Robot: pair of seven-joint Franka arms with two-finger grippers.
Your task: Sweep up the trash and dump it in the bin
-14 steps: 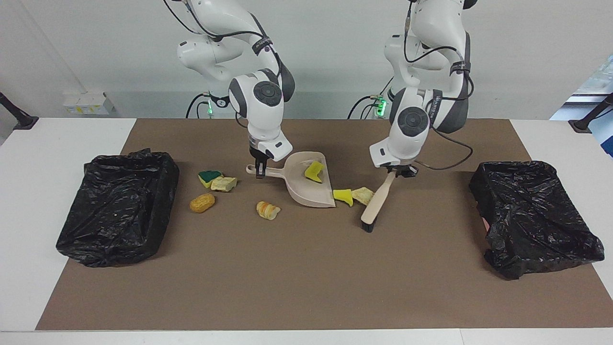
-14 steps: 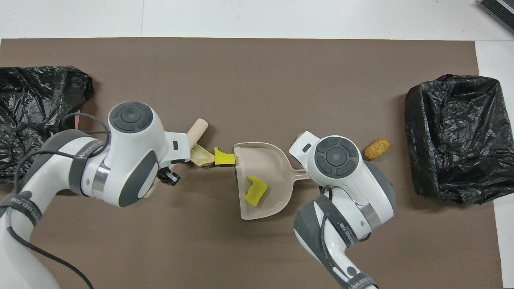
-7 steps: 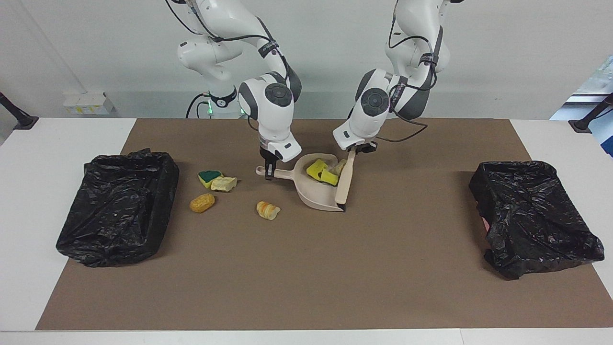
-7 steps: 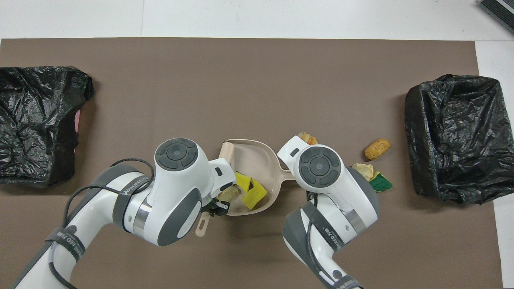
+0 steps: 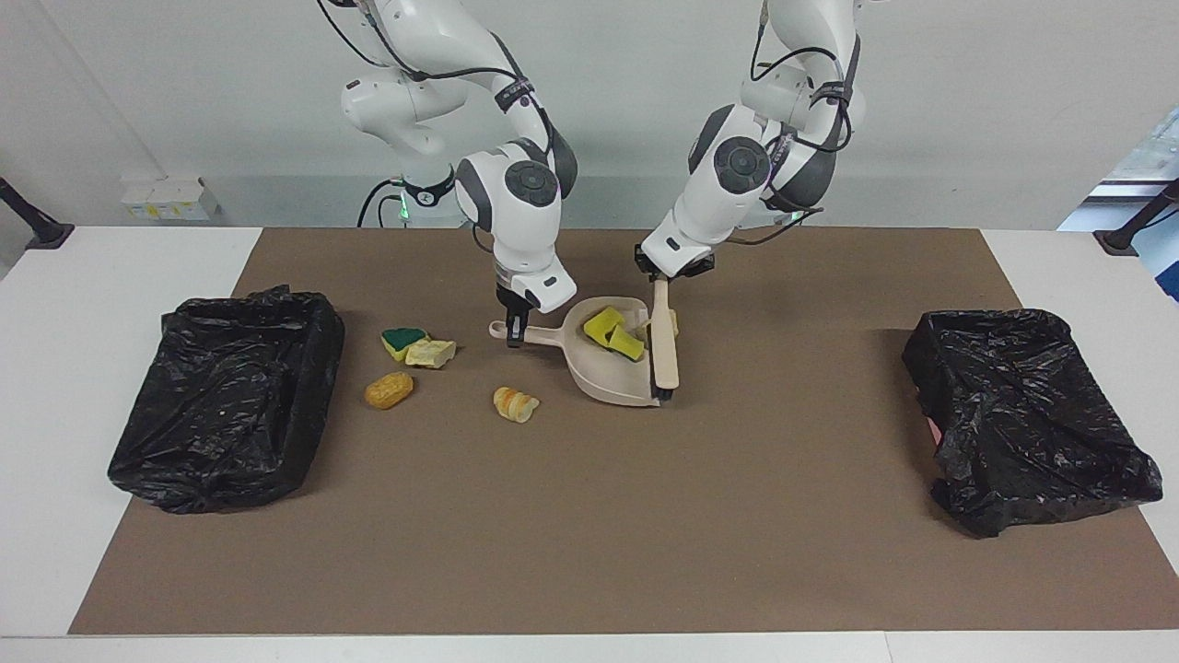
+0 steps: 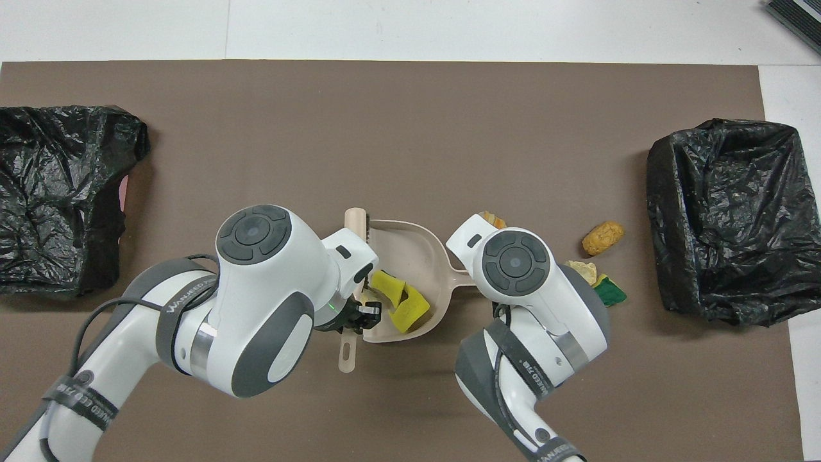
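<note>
Left gripper (image 5: pixel 661 279): clamped on the brush (image 5: pixel 663 350) handle; brush laid across the dustpan (image 5: pixel 603 368) mouth, bristles at its lip.
Right gripper (image 5: pixel 516 336): pinching the dustpan handle, pan flat on the mat.
Change: 1 second ago 2 scraps lay outside the lip; now one sits inside with the yellow sponge bit (image 5: pixel 603 324), 2 pieces loaded, the pale one still at the lip.
Trash left: pale scrap at the lip; green-and-yellow sponge (image 5: pixel 402 340), pale chunk (image 5: pixel 431 353), 2 bread-like lumps (image 5: pixel 388 389) on the mat, toward the right arm's bin (image 5: pixel 230 396).
Judgement: 1 sweep done; 5 scraps not yet gathered, dumping pending.
</note>
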